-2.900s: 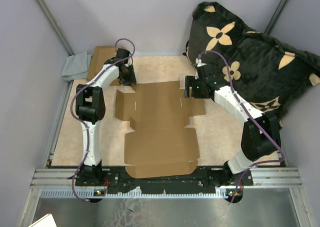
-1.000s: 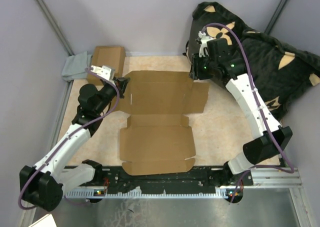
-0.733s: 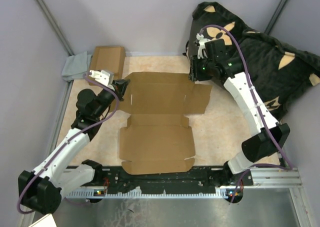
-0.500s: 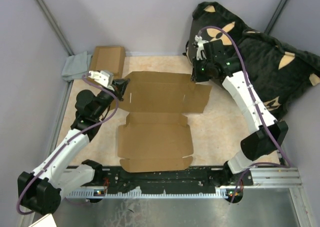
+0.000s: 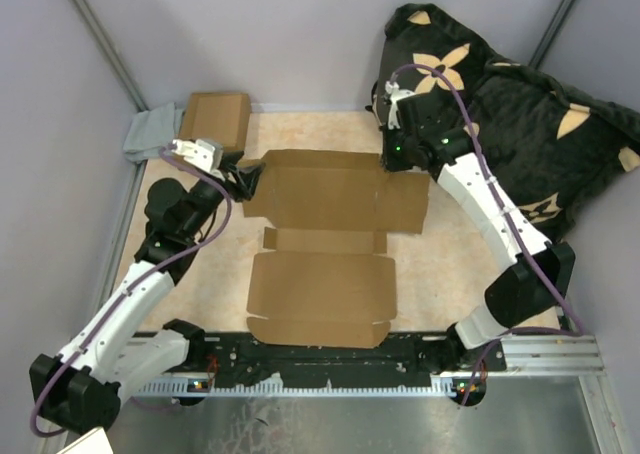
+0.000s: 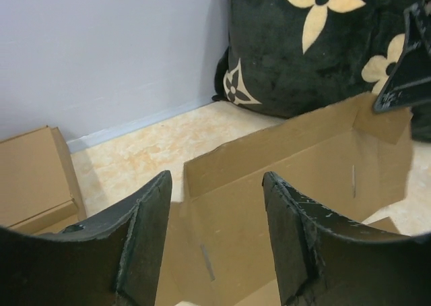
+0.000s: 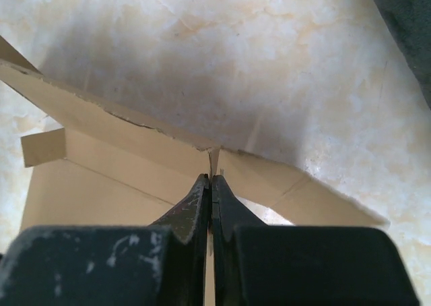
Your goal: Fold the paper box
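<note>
The table [image 5: 440, 264] carries the paper box [image 5: 320, 284], which looks nearly flat from overhead. Only the left wrist view shows its far panel raised like a wall before the black flowered cushion [image 6: 303, 50]. The right wrist view shows the right gripper [image 7: 211, 179] pinched onto that panel's edge. The left gripper [image 6: 217, 178] is spread wide and holds nothing.

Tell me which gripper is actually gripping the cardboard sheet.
The right gripper: it is shut on the far edge of the paper box. The left gripper stands open at the box's left end, gripping nothing.
</note>
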